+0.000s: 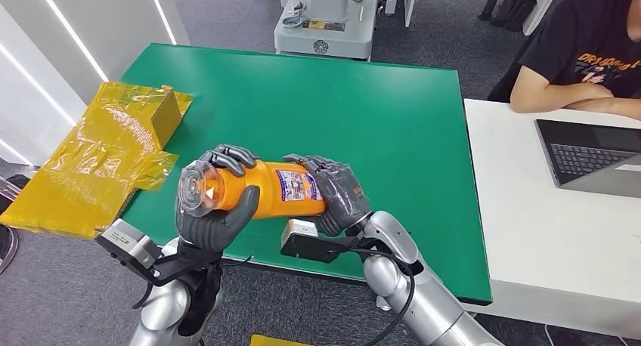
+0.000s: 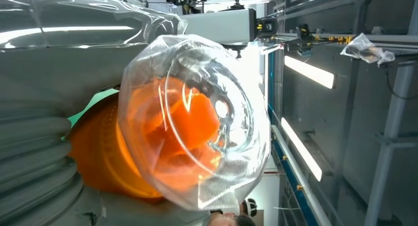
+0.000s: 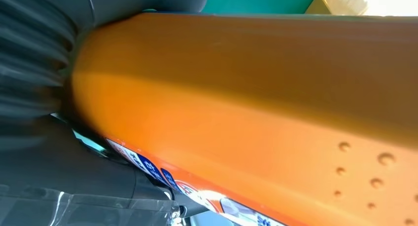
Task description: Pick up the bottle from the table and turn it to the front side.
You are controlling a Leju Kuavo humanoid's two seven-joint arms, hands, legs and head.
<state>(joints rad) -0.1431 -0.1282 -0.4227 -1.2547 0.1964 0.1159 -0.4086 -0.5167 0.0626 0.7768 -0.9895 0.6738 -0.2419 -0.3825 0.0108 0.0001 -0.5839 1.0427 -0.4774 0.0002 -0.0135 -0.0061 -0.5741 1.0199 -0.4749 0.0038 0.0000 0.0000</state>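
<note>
Orange bottle [image 1: 261, 191] held lying sideways above the near edge of the green surface [image 1: 378, 112], gripped at both ends. Left hand [image 1: 208, 210] is wrapped round the end with the clear cap [image 1: 198, 187]; right hand [image 1: 340, 195] is closed on the base end. Printed label [image 1: 298, 185] is turned upward (text too small to read). Yellow packaging [image 1: 106, 157] lies at the surface's left edge.

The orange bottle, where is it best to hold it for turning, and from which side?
Probably by its two ends, as now: the left hand around the clear-cap end, the right hand around the base. The orange bottle lies horizontal, leaving its label uncovered.
</note>
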